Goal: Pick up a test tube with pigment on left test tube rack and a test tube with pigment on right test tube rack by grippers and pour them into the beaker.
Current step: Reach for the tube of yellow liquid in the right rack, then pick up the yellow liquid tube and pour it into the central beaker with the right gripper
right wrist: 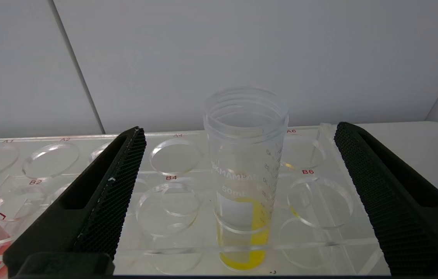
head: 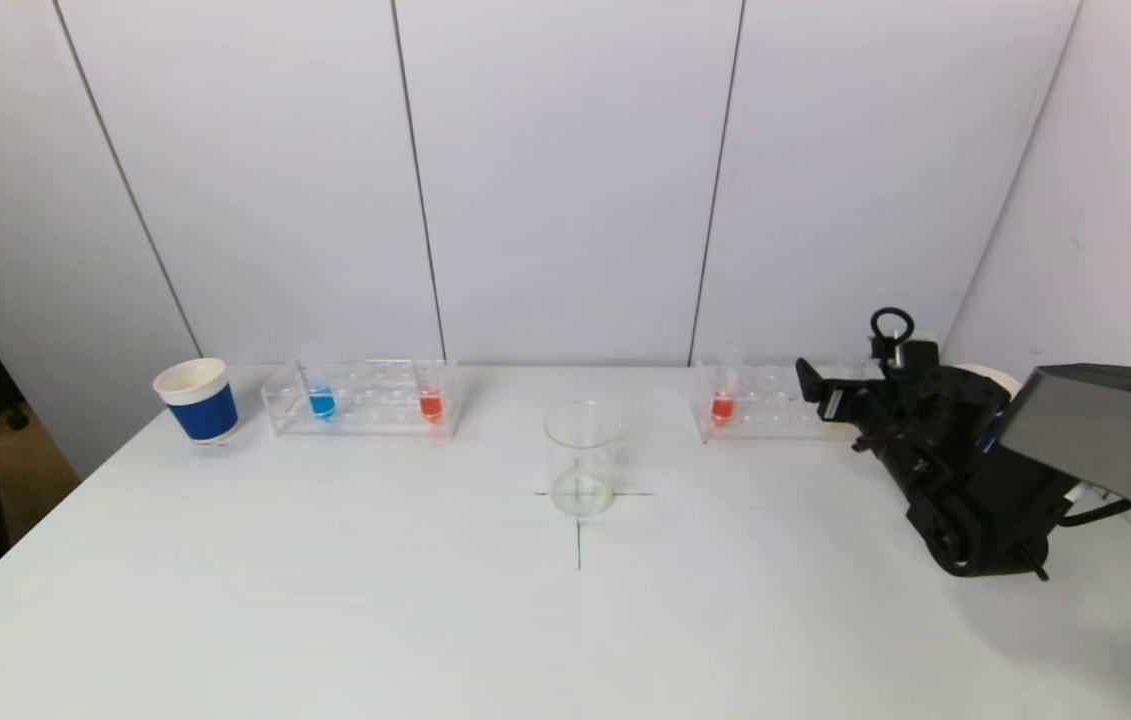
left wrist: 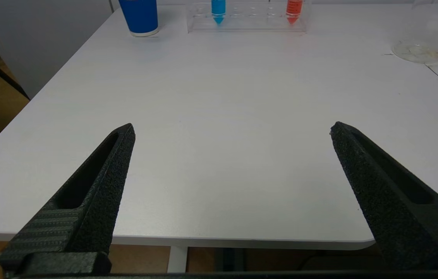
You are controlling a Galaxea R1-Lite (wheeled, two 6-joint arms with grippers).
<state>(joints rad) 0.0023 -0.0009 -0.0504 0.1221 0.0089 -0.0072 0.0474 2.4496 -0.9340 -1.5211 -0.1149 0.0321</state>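
Note:
The left rack (head: 365, 402) holds a blue-pigment tube (head: 322, 400) and a red-pigment tube (head: 431, 403). The right rack (head: 770, 405) holds a red-pigment tube (head: 722, 405). The clear beaker (head: 582, 458) stands between the racks on a cross mark. My right gripper (head: 822, 395) is at the right rack, open. In the right wrist view its fingers stand on either side of a yellow-pigment tube (right wrist: 244, 182), apart from it; the tube stands upright in the rack (right wrist: 48, 182). My left gripper (left wrist: 232, 127) is open and empty over the table's near edge, out of the head view.
A blue paper cup (head: 197, 400) stands left of the left rack. In the left wrist view the cup (left wrist: 139, 15), left rack (left wrist: 248, 21) and beaker (left wrist: 420, 42) are far ahead. White wall panels stand right behind both racks.

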